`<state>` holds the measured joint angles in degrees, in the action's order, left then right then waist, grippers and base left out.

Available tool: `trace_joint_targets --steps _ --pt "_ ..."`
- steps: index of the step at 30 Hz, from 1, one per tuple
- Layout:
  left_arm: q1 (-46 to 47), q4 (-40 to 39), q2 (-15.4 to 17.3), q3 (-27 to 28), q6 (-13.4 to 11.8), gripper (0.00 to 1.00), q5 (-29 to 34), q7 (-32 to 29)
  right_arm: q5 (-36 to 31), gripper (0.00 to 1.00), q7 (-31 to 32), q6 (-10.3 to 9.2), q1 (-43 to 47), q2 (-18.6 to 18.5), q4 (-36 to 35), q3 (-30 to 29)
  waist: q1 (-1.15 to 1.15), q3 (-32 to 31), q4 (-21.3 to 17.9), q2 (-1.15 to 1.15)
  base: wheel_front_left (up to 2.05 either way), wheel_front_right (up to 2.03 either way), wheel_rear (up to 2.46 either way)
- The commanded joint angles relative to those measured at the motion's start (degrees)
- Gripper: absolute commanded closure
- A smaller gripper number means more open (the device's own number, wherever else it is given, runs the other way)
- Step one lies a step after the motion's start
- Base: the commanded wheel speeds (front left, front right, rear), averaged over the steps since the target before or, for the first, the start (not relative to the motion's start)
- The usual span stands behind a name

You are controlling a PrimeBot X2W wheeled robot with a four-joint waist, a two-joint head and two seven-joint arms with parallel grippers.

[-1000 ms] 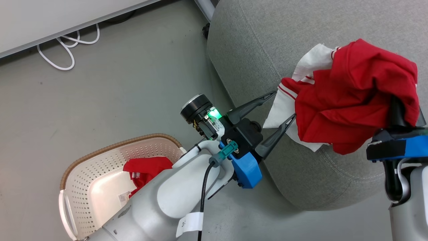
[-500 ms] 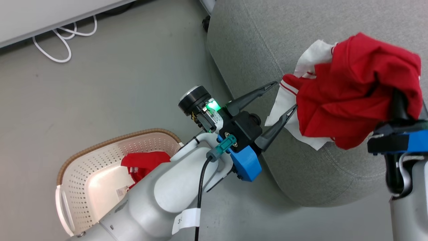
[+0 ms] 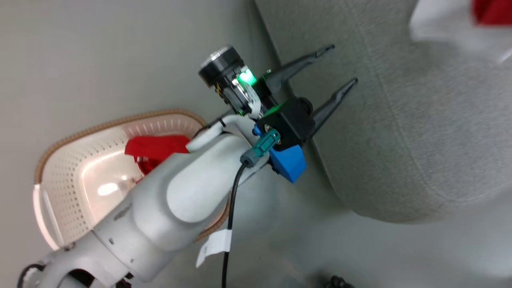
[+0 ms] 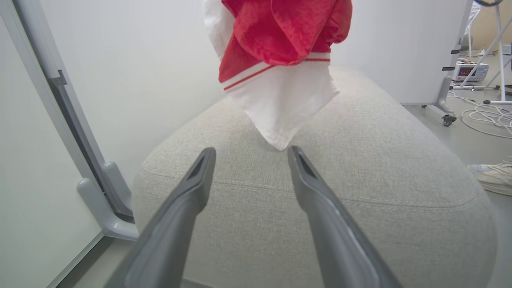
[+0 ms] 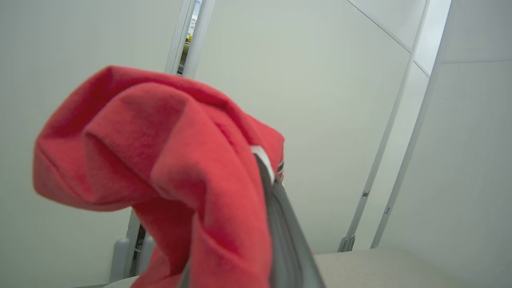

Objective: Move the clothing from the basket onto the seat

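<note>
Right gripper (image 5: 266, 176): clamped shut on the red garment (image 5: 160, 160).
Left gripper (image 4: 250, 154): spread wide, empty.
Fabric: soft, light, floppy; I'd pinch bunched folds.

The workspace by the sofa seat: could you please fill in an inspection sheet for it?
Surface: grey cloth-covered seat with rounded edges, standing on a grey floor.
Job's things: red and white garment hangs over the seat, not laid down yet; another red garment lies in the basket.
Clutter: a pale shoe on the floor.
Grippers: left gripper open, holding nothing, pointing at the hanging garment's white corner; right gripper shut on the hanging garment.
Cables: black cable along the left arm; white cables on the floor.
Surroundings: white wall panels; a device with a red display.
</note>
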<state>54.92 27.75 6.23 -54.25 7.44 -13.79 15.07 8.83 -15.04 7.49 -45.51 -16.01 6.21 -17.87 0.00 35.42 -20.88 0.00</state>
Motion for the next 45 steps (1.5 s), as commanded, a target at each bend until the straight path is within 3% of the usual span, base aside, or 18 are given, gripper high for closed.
trace_joint_targets --steps 1,10,13,24,30,37,38,39,40,45 --pt "1.99 -0.56 1.05 -0.08 0.05 0.0 0.82 -0.07 0.04 1.0 -0.22 0.01 -3.35 -2.47 -0.19 -2.11 0.0 5.83 0.65 0.0 0.0 0.0 0.0" --pt "6.98 -4.55 3.5 -0.54 -0.49 0.0 3.44 -2.12 0.99 1.0 -0.22 0.01 -14.3 -16.34 8.71 -12.45 0.0 14.9 1.85 0.0 0.0 0.0 0.0" --pt "7.38 -5.4 4.0 -0.65 -0.94 0.0 3.63 -2.24 0.58 1.0 -0.22 0.01 -15.63 -18.47 12.23 -14.55 0.0 16.43 2.43 0.0 0.0 0.0 0.0" --pt "7.32 -7.36 5.04 -1.22 -1.77 0.0 3.45 -2.97 -3.59 1.0 -0.22 0.0 -10.79 -9.8 19.99 -14.98 0.0 18.85 3.06 0.0 0.0 0.0 0.0" --pt "7.28 -7.68 5.38 -1.36 -2.25 0.0 3.22 -2.91 -2.59 1.0 -0.21 0.0 -8.81 -7.88 26.56 -15.62 0.0 19.2 3.77 0.0 0.0 0.0 0.0" --pt "6.83 -7.55 5.86 -1.44 -2.63 0.0 2.81 -2.81 -2.36 1.0 -0.22 0.0 -7.14 -6.42 29.11 -14.6 0.0 18.98 4.07 0.0 0.0 0.0 0.0" --pt "6.81 -7.49 5.84 -1.47 -2.68 0.0 2.82 -2.77 -2.47 0.92 -0.21 0.0 -7.08 -6.17 29.51 -14.59 0.0 18.81 4.14 0.0 0.0 0.0 0.0" --pt "6.82 -7.44 5.78 -1.49 -2.81 0.0 2.76 -2.68 -2.83 0.52 -0.21 0.01 -7.15 -6.01 29.69 -14.61 0.0 18.56 4.22 0.0 0.0 0.0 0.0" --pt "6.79 -7.39 5.6 -1.49 -2.94 0.0 2.65 -2.51 -3.2 0.0 -0.22 0.0 -7.14 -5.88 29.71 -14.65 0.0 18.24 4.35 0.0 0.0 0.0 0.0" --pt "5.85 -6.7 5.06 -1.37 -3.43 0.0 2.1 -1.49 -5.19 0.0 -0.21 0.0 -4.36 -3.75 26.1 -13.92 0.0 15.43 4.58 0.0 0.0 0.0 0.0"
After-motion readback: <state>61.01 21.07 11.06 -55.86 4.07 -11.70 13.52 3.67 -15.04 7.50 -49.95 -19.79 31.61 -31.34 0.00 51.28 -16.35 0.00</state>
